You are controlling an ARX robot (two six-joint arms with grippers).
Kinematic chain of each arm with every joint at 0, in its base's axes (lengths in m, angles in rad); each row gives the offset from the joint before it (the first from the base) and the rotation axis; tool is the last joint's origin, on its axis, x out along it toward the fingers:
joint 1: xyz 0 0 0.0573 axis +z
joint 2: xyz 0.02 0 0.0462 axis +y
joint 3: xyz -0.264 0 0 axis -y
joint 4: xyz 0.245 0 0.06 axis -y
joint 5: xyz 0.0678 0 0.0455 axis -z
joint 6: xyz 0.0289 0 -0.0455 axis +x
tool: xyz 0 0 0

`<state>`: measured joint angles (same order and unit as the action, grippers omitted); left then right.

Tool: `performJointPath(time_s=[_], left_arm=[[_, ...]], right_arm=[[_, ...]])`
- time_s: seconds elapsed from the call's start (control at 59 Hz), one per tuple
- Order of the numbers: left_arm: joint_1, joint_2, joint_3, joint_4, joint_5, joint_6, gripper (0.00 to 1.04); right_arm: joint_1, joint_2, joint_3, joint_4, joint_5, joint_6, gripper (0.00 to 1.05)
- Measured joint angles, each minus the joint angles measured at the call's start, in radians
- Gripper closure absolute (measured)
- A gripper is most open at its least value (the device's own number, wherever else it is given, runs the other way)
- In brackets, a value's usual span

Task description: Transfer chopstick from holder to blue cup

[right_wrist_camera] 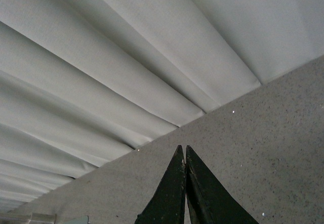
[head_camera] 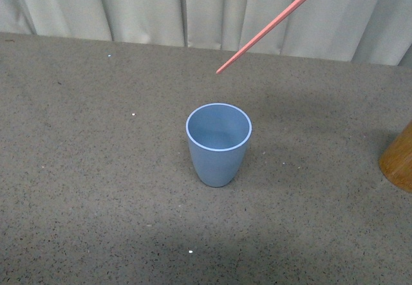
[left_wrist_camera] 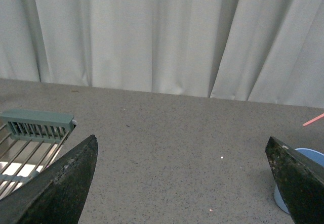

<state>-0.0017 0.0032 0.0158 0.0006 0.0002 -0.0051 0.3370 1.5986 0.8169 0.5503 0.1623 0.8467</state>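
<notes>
The light blue cup [head_camera: 218, 143] stands upright and empty in the middle of the table. The salmon-pink chopstick [head_camera: 273, 24] slants down from the top right of the front view; its tip hangs in the air above and just behind the cup. My right gripper [right_wrist_camera: 184, 150] is shut on the chopstick, though the stick itself is hidden in the right wrist view. The tan wooden holder [head_camera: 399, 159] shows in part at the right edge. My left gripper [left_wrist_camera: 182, 145] is open over bare table, with the cup's rim [left_wrist_camera: 310, 154] beside one finger and the chopstick's tip [left_wrist_camera: 314, 120] above it.
A grey speckled table [head_camera: 96, 169] runs back to pale curtains [head_camera: 129, 8]. A grey-green wire rack [left_wrist_camera: 33, 138] sits off to one side in the left wrist view.
</notes>
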Motion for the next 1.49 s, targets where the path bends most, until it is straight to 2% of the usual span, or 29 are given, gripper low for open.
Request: performJointPath(time_s=[0.458, 1.238, 1.493], left_arm=[[0.000, 0.000, 0.000, 0.000, 0.000, 0.000, 0.07], [0.000, 0.000, 0.000, 0.000, 0.000, 0.000, 0.07], [0.000, 0.000, 0.000, 0.000, 0.000, 0.000, 0.07]], right_arm=[[0.009, 0.050, -0.058, 0.063, -0.023, 0.060, 1.04], [0.006, 0.105, -0.064, 0.076, -0.033, 0.085, 1.04], [0.004, 0.038, -0.071, 0.071, -0.023, 0.085, 1.04]])
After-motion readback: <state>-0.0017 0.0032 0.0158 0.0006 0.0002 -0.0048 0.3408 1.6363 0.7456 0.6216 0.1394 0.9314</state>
